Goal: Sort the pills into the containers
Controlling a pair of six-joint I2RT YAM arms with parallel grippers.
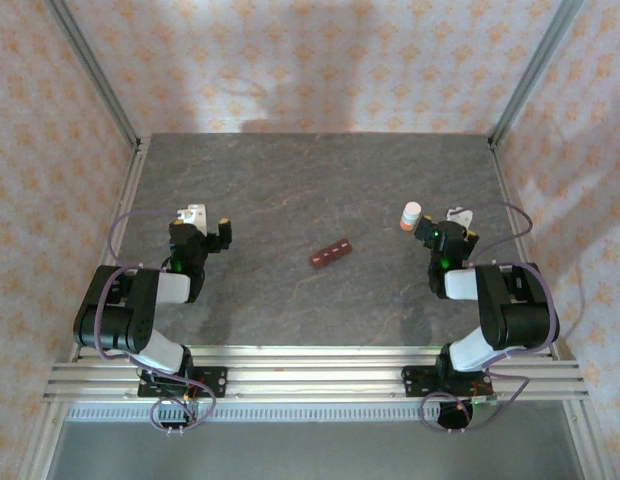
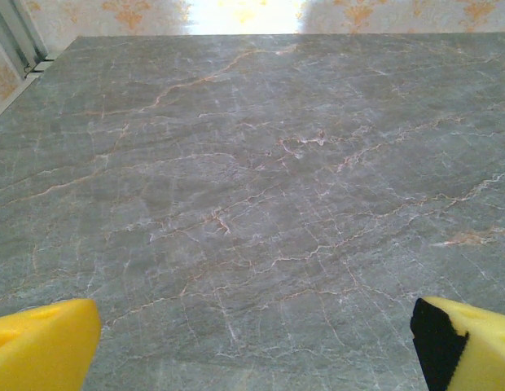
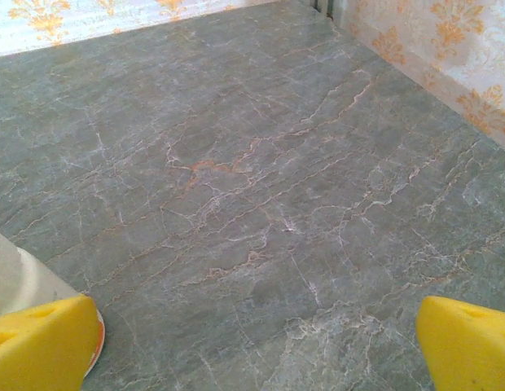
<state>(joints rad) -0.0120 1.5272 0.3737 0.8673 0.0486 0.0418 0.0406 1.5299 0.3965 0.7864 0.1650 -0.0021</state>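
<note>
1. At the left, your left gripper [image 1: 208, 224] hovers over the grey table [image 1: 290, 180], jaws spread wide and empty.
2. At mid-table the containers [image 1: 332, 254], a dark red-brown strip, lie slanted between your two grippers and well apart from both.
3. At the right, the orange bottle [image 1: 411, 216] sits just beside your right gripper [image 1: 453, 226], whose jaws gape wide, holding nothing.

The tabletop [image 2: 252, 204] looks to me like grey stone, veined rust and white, smooth, with a soft sheen near the top of the left wrist frame. The fingertips [image 2: 41, 346] of the left gripper [image 2: 252, 358] look like matt yellow plastic, one faced with a black pad [image 2: 436, 342]. Overhead, I read the containers [image 1: 332, 254] as dull red-brown plastic, the rails [image 1: 310, 372] along the bottom as ribbed bare metal, and the walls [image 1: 310, 60] as patterned paper.
</note>
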